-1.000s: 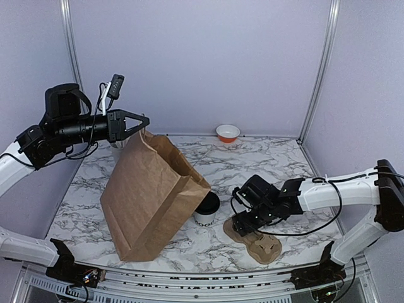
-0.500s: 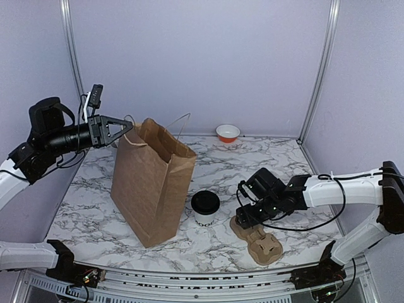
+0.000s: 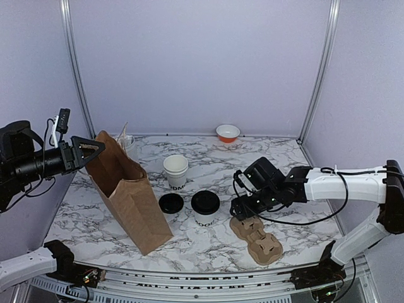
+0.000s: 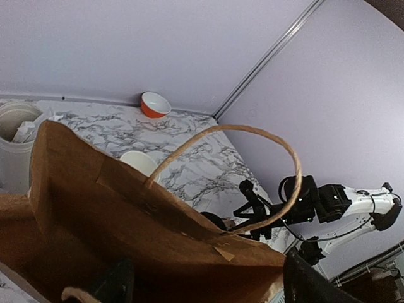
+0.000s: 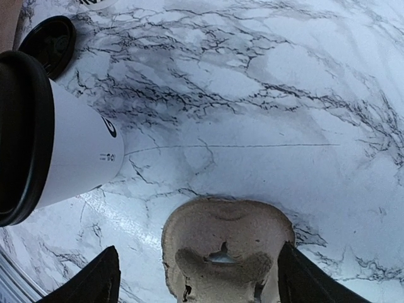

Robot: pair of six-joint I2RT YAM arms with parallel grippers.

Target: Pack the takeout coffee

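Marbled white tabletop (image 3: 284, 158), lavender walls. Tall brown paper bag (image 3: 129, 196) stands open left of centre; left gripper (image 3: 93, 149) is spread astride its rim. Right gripper (image 3: 243, 209), spread and empty, hangs over moulded brown cardboard cup carrier (image 3: 259, 240). White black-lidded paper takeout coffee cup (image 3: 205, 211) stands between bag and carrier. Step: approach to cup. Next: right gripper clasps cup, lifts it bagward.

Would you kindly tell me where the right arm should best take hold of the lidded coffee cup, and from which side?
Grip the lidded coffee cup around its white wall just under the black lid, coming in level from its right, where the right gripper hovers. It stands upright and tapers downward, so jaws across the wall should catch under the lid's rim.
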